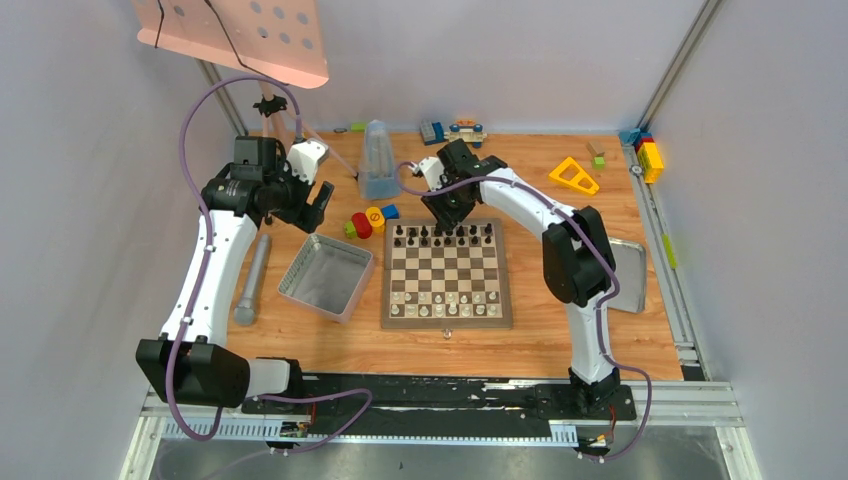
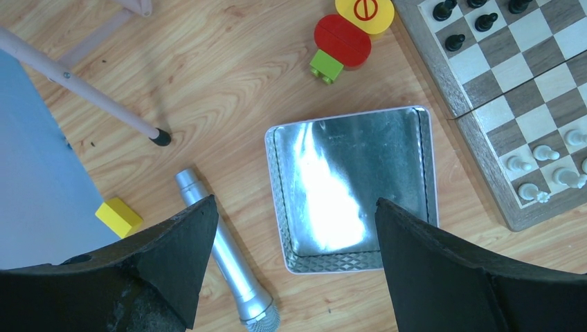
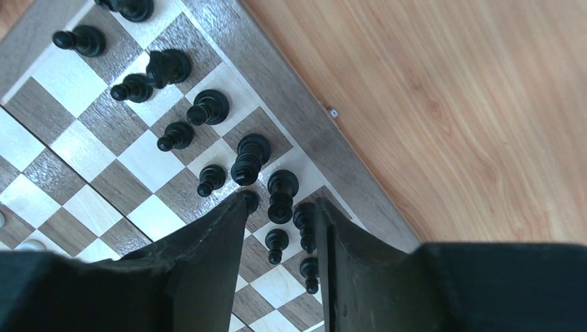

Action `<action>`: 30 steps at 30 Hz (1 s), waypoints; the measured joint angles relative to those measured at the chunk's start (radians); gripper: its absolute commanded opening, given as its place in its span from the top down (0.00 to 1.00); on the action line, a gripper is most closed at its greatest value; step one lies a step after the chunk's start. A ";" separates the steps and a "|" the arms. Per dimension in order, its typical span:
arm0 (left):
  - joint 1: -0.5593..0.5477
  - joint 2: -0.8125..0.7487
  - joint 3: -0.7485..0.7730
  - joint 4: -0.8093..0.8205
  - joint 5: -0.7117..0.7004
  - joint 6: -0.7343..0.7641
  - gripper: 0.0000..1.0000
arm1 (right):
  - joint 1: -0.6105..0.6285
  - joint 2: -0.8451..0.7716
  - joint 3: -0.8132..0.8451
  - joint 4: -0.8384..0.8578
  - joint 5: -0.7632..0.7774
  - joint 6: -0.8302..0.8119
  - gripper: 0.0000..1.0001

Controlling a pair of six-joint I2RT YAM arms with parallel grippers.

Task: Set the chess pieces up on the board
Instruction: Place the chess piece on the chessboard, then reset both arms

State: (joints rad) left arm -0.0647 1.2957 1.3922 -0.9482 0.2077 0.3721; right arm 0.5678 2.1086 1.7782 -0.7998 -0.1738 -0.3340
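The board (image 1: 447, 272) lies flat at mid-table, upright white pieces (image 1: 445, 298) nearest, black pieces (image 1: 445, 237) farthest. The left gripper (image 2: 294, 204) hangs wide open over the tray (image 2: 277, 180). The right arm (image 1: 540, 208) arches leftward; the right gripper (image 3: 281, 202) points down, narrowly open around black back-row pieces

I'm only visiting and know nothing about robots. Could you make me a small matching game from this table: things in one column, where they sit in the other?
Things:
1. black chess pieces
2. white chess pieces
3. grey tray
4. silver microphone

Places:
A. just left of the board
B. the board's far rows
C. left of the tray
D. the board's near rows

Pairs: 1-B, 2-D, 3-A, 4-C
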 measured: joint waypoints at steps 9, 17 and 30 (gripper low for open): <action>0.000 -0.015 -0.028 0.037 -0.022 -0.006 0.00 | -0.009 -0.058 0.055 -0.021 0.014 0.010 0.28; 0.000 -0.103 -0.162 0.176 -0.043 -0.025 0.00 | -0.077 -0.301 0.028 -0.023 0.045 0.021 0.00; 0.002 -0.365 -0.383 0.466 -0.158 -0.150 0.00 | -0.425 -0.910 -0.406 0.121 0.032 0.094 0.00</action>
State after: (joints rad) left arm -0.0628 0.9302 1.0092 -0.4824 0.0494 0.2222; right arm 0.1425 1.1984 1.3727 -0.6785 -0.1413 -0.2398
